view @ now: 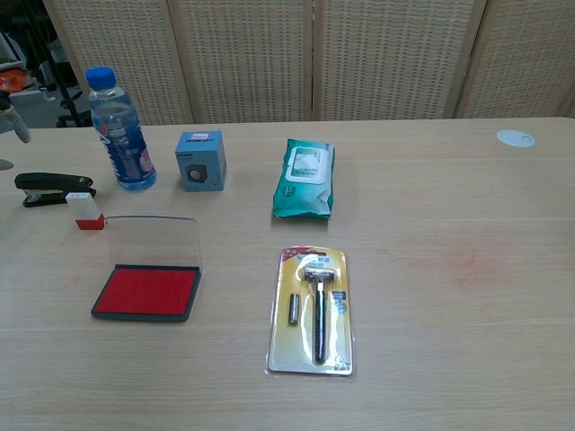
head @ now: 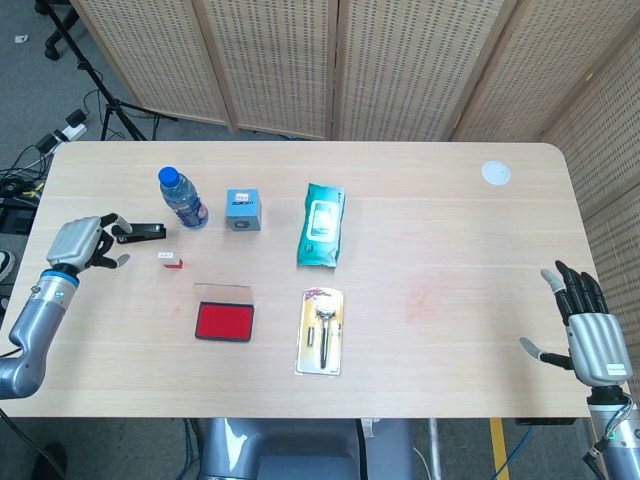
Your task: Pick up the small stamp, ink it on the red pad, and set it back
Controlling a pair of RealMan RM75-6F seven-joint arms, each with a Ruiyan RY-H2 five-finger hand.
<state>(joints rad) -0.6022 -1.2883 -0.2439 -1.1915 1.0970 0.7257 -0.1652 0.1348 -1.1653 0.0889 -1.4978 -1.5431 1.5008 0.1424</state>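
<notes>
The small stamp (head: 170, 260), white with a red base, stands on the table left of centre; the chest view shows the stamp (view: 87, 211) too. The red ink pad (head: 224, 322) lies open in front of it, its clear lid raised, and the chest view shows the pad (view: 146, 291) as well. My left hand (head: 82, 243) hovers over the table's left side, left of the stamp, holding nothing, fingers loosely apart. Only the tips of two digits of it (view: 11, 118) show in the chest view. My right hand (head: 590, 335) is open at the table's right front edge.
A black stapler (head: 139, 231) lies just beside my left hand. A water bottle (head: 182, 198), a small blue box (head: 243, 210), a green wipes pack (head: 322, 224) and a packaged razor (head: 322, 331) stand around the middle. A white disc (head: 495, 173) sits far right.
</notes>
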